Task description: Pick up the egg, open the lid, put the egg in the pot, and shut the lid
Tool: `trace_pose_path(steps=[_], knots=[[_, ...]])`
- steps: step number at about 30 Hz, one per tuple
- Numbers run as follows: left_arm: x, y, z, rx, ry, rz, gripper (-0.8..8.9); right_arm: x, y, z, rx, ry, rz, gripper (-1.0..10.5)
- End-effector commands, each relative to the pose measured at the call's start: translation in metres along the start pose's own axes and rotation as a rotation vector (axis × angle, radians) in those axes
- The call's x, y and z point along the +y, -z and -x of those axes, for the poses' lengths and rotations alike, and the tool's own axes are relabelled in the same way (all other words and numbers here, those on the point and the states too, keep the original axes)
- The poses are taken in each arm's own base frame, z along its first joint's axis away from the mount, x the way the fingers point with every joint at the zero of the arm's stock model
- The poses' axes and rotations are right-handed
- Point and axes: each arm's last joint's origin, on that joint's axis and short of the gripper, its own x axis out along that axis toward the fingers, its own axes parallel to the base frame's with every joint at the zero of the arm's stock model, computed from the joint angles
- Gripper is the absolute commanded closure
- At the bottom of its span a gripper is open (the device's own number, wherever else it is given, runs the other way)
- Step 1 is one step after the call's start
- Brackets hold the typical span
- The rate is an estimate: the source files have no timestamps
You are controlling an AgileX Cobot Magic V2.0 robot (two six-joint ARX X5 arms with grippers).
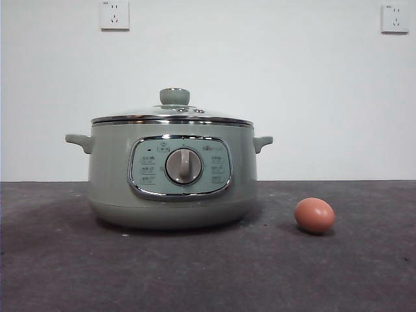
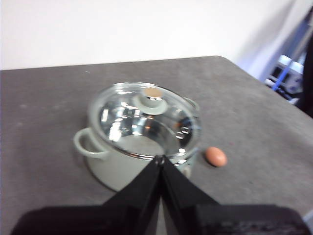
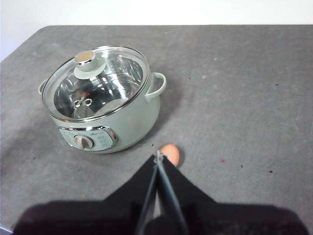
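Note:
The pale green pot (image 1: 173, 175) stands on the dark grey table, its glass lid (image 1: 172, 114) with the green knob (image 1: 174, 96) on it. The brown-orange egg (image 1: 314, 215) lies on the table to the right of the pot. In the left wrist view the left gripper (image 2: 160, 158) is shut and empty, held high above the pot (image 2: 117, 166), lid (image 2: 144, 120) and egg (image 2: 215, 156). In the right wrist view the right gripper (image 3: 159, 155) is shut and empty, high above the egg (image 3: 170, 153), with the pot (image 3: 124, 125) and lid (image 3: 95, 81) beside it. Neither gripper shows in the front view.
A white wall with two sockets (image 1: 114, 14) (image 1: 394, 18) stands behind the table (image 1: 208, 273). Blue and white equipment (image 2: 288, 73) shows beyond the table's edge in the left wrist view.

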Motion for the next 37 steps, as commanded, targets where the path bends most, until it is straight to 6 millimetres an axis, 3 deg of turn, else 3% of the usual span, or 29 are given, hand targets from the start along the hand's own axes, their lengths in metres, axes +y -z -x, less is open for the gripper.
trace_pose_path(steps=[1,4,5,7,18,23,29,37], knots=[[0.000,0.000,-0.002,0.006,0.041,-0.013,7.60,0.000,-0.001,0.001,-0.007,-0.004,0.012,8.7],[0.001,-0.001,-0.005,0.018,0.059,-0.006,4.58,0.001,-0.001,0.000,-0.008,-0.024,0.011,6.2],[0.002,-0.001,-0.006,0.022,0.064,-0.003,3.16,0.001,-0.001,0.000,-0.009,-0.038,0.011,5.3],[0.002,-0.001,-0.007,0.030,0.063,0.002,2.12,0.002,-0.001,0.001,-0.010,-0.046,0.011,4.2],[0.007,-0.005,-0.016,0.046,0.092,0.028,2.15,0.001,-0.001,-0.001,0.000,-0.047,0.005,4.0],[0.013,-0.012,-0.029,0.043,0.099,0.019,2.15,-0.003,-0.004,-0.008,0.025,-0.059,-0.008,4.0],[0.028,-0.028,-0.065,0.070,0.133,0.017,2.15,-0.009,-0.008,-0.021,0.069,-0.064,-0.031,4.0],[0.036,-0.064,-0.138,0.184,0.190,-0.028,2.16,-0.017,-0.012,-0.039,0.130,-0.108,-0.068,4.1]])
